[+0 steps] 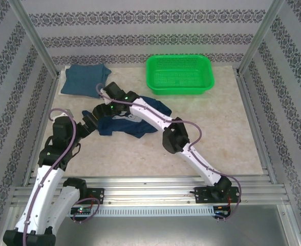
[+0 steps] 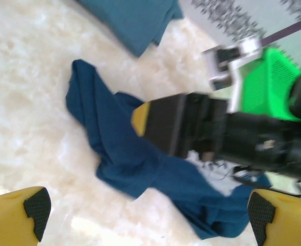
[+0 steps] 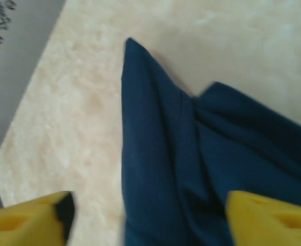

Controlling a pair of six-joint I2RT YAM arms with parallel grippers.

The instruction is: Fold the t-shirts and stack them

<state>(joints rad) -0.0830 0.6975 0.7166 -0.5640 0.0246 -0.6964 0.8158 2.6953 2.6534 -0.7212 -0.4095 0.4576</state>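
Navy t-shirt [image 1: 117, 126] lay crumpled mid table [image 1: 227, 133]; teal t-shirt [image 1: 84, 79] at far-left corner. L gripper [image 2: 148, 207] & R gripper [image 3: 150, 215] gaped wide, nothing held. Cloth prob. light, limp, bunching; pinch at hem corners.

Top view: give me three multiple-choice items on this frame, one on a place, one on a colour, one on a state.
1. Where on the table does the lighter blue shirt lie? A far left corner; B near right corner; C middle.
2. What colour is the basket? A red; B green; C white.
3. How is the navy shirt? A folded flat; B inside the basket; C crumpled on the table.
Key: 1 A, it lies by the far left wall; 2 B, its mesh is bright green; 3 C, it lies bunched and creased mid-table.
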